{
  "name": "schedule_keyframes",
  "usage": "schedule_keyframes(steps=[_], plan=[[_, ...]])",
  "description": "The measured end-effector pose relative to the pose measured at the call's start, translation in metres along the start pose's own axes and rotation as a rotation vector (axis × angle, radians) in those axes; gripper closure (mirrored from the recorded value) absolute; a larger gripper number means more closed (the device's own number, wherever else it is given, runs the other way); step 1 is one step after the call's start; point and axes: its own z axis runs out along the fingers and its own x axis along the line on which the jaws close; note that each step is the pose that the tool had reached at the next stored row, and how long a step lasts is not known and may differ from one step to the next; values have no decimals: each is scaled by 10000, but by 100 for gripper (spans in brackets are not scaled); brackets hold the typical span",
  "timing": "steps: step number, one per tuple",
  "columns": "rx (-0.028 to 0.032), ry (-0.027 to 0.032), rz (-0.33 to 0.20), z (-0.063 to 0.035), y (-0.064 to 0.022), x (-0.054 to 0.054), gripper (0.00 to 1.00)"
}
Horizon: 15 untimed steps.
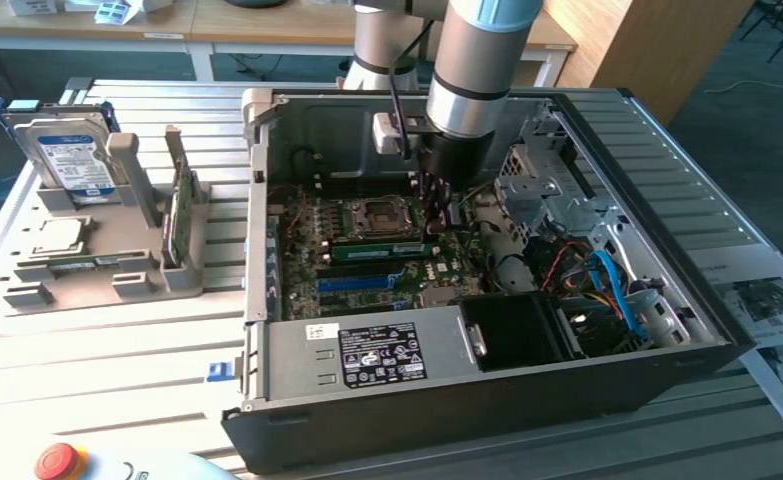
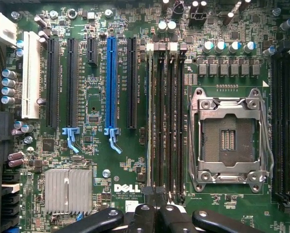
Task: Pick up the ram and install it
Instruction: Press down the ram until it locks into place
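Note:
The ram (image 2: 149, 116) is a thin green stick standing on edge in the outermost of the long memory slots, beside the empty CPU socket (image 2: 227, 138). In the exterior view the ram (image 1: 378, 249) shows as a green strip on the motherboard inside the open computer case (image 1: 498, 400). My gripper (image 2: 154, 193) is shut, its black fingertips pressed together just over one end of the stick. I cannot tell whether they touch it. From the exterior view, the gripper (image 1: 434, 205) reaches straight down into the case, beside the socket.
A grey holder (image 1: 98, 270) at the exterior view's left carries a blue-labelled hard drive (image 1: 64, 150) and a green card on edge (image 1: 178, 205). Drive cages and cables (image 1: 605, 280) crowd the case's right side. A red stop button (image 1: 60, 460) sits at the front.

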Motion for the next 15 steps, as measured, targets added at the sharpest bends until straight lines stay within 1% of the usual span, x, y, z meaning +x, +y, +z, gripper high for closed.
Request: schedule_keyframes(steps=[15], plan=[[2,1,0,15,0,0,90]])
